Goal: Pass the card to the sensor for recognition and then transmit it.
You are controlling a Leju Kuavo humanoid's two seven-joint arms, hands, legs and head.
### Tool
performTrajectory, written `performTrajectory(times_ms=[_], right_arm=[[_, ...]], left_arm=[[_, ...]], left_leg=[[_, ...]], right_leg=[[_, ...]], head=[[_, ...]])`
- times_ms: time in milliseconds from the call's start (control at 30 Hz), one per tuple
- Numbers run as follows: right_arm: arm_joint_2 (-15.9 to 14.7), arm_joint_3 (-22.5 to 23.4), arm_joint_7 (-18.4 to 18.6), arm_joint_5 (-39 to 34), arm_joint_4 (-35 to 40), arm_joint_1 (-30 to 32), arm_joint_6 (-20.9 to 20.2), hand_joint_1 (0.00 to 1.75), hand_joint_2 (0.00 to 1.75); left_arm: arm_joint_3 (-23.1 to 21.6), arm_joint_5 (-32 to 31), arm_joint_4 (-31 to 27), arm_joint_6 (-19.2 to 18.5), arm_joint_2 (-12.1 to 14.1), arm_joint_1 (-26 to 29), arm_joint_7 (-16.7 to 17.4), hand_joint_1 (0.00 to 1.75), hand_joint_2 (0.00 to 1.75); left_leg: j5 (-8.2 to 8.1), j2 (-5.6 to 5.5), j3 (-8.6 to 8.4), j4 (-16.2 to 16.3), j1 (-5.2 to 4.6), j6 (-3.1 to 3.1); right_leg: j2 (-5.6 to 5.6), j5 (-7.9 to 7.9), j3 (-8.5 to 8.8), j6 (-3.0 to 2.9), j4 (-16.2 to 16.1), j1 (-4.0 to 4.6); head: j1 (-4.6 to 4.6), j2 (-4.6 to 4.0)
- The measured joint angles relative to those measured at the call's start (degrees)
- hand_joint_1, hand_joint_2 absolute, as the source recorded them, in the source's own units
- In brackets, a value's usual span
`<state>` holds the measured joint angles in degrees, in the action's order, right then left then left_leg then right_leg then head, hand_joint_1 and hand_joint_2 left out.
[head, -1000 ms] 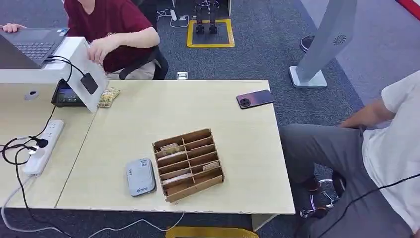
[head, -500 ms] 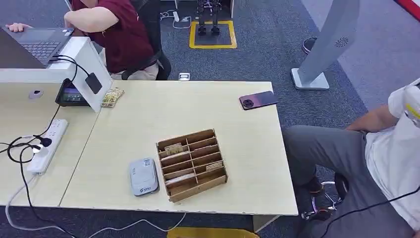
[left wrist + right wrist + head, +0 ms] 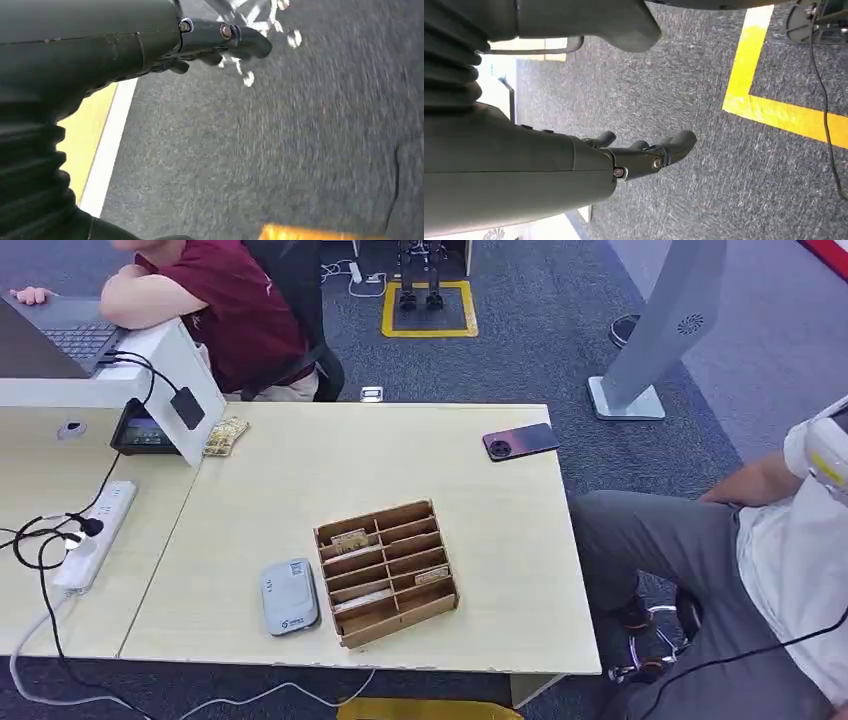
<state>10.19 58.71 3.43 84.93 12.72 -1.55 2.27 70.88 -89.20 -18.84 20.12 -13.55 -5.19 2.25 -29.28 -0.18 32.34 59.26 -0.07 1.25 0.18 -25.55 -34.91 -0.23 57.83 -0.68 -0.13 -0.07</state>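
Left hand (image 3: 210,42) hanging over grey carpet, dark fingers loosely extended, holding nothing. Right hand (image 3: 644,150) likewise, fingers apart, empty.

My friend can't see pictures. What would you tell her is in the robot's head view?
A light wooden table holds a brown wooden card box with slots, with a small grey card sensor just beside it. A dark smartphone lies near the far edge, and people sit at the far left corner and on the right.
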Motion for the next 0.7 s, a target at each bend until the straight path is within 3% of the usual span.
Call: performTrajectory(times_ms=[100,200,233,267,300,400,433,700], right_arm=[[-0.2,0.0,-0.9,-2.5,0.5,0.0,-1.9,0.0,1.75],[-0.4,-1.1,-1.2,-6.3,0.9,0.2,-2.3,0.0,1.75],[-0.4,-1.7,-1.3,-7.5,1.1,0.3,-2.3,0.0,1.75],[-0.5,-2.3,-1.4,-8.6,1.3,0.4,-2.4,0.0,1.75],[-0.5,-3.0,-1.5,-10.1,1.4,0.6,-2.4,0.0,0.0],[-0.8,-5.1,-1.6,-13.7,1.8,1.0,-2.4,0.0,0.0],[-0.9,-5.9,-1.6,-15.0,1.9,1.1,-2.4,0.0,0.0],[-1.8,-12.2,-1.7,-24.3,3.0,2.2,-2.4,0.0,0.0]], left_arm=[[-2.2,1.5,0.9,-7.9,0.4,0.4,1.2,0.0,1.75],[-5.6,5.5,1.5,-9.3,0.7,1.1,1.5,0.0,1.75],[-6.6,6.7,1.7,-9.5,0.9,1.2,1.5,0.0,0.0],[-7.5,7.9,1.7,-9.6,1.0,1.4,1.5,0.0,0.0],[-8.8,9.5,1.7,-9.9,1.2,1.6,1.5,0.0,0.0],[-11.6,13.3,1.7,-10.3,2.0,2.2,1.5,0.0,0.0],[-12.7,14.7,1.7,-10.5,2.3,2.5,1.5,0.0,1.75],[-20.2,24.6,1.7,-11.8,3.8,3.8,1.4,0.0,1.75]], left_leg=[[0.0,0.01,0.01,0.0,0.09,0.0],[-0.01,0.0,0.01,0.0,0.09,-0.01],[-0.02,0.0,0.01,0.0,0.09,-0.01],[-0.02,0.0,0.01,0.0,0.09,-0.01],[-0.03,0.0,0.01,0.0,0.09,0.0],[-0.04,0.0,0.0,0.0,0.09,0.01],[-0.04,0.01,0.0,0.0,0.09,0.01],[-0.04,0.0,0.01,0.0,0.1,0.01]], right_leg=[[0.0,-0.02,-0.01,-0.01,0.0,0.06],[0.0,-0.02,0.0,-0.01,0.0,0.07],[0.0,-0.02,0.0,-0.01,0.0,0.07],[0.0,-0.02,0.0,-0.01,0.0,0.07],[0.0,-0.02,0.0,-0.01,0.0,0.07],[0.0,-0.02,0.0,-0.01,0.0,0.07],[0.0,-0.02,-0.01,-0.01,0.0,0.08],[0.0,-0.03,0.0,-0.03,0.0,0.08]], head=[[-0.02,-0.02],[-0.02,0.0],[-0.02,0.0],[-0.02,-0.02],[-0.02,-0.02],[-0.07,0.0],[-0.04,-0.02],[-0.04,-0.02]])
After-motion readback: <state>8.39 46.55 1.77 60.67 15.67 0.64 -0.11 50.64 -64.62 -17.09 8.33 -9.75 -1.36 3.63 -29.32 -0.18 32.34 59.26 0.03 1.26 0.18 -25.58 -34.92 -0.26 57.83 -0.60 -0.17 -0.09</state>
